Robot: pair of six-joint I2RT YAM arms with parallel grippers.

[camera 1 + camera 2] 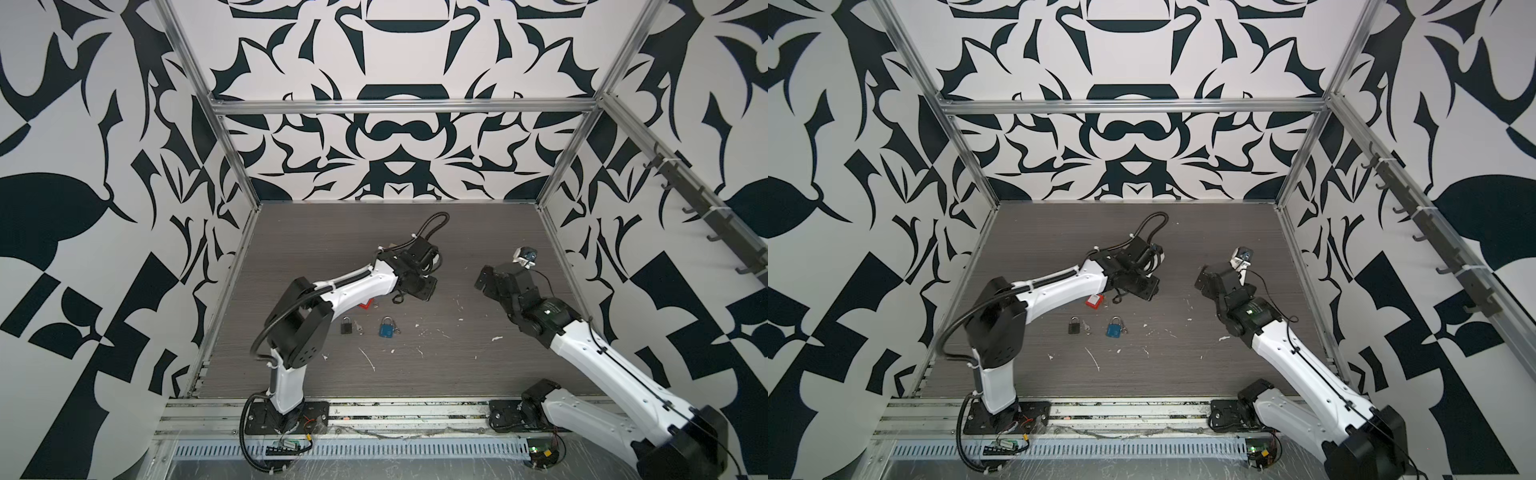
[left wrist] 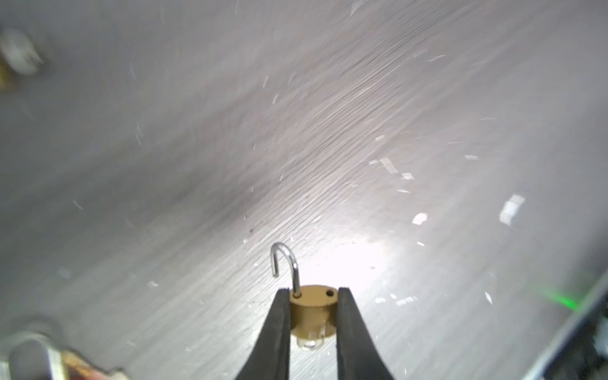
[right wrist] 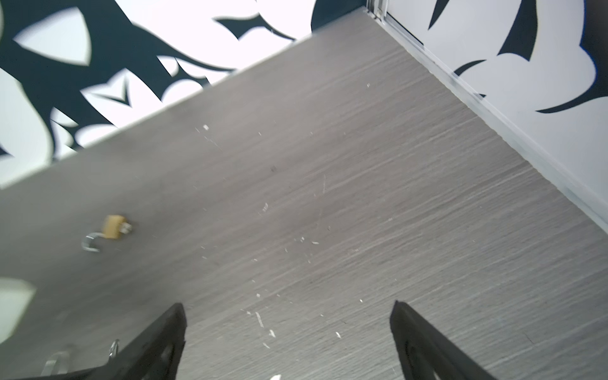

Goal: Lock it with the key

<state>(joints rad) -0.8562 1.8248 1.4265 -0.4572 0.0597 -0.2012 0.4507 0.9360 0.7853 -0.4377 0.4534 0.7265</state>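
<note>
The left tool (image 2: pixel 314 293) is clamped on a brass padlock (image 2: pixel 312 312) with its shackle (image 2: pixel 290 260) open, behind the blue padlock (image 1: pixel 386 328) on the bench (image 1: pixel 457 357). The right tool (image 3: pixel 288 304), well to the right of the blue padlock, has its jaws apart.

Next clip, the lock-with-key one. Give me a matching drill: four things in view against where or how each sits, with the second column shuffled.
Things
1. brass padlock
2. blue padlock
3. red object
4. right gripper

Place or state
A. open, nothing between its fingers
B. partly tucked under the left arm in a top view
C. clamped in the left gripper, shackle swung open
D. flat on the table, right of the black padlock in both top views

Pairs: 1-C, 2-D, 3-B, 4-A
</note>
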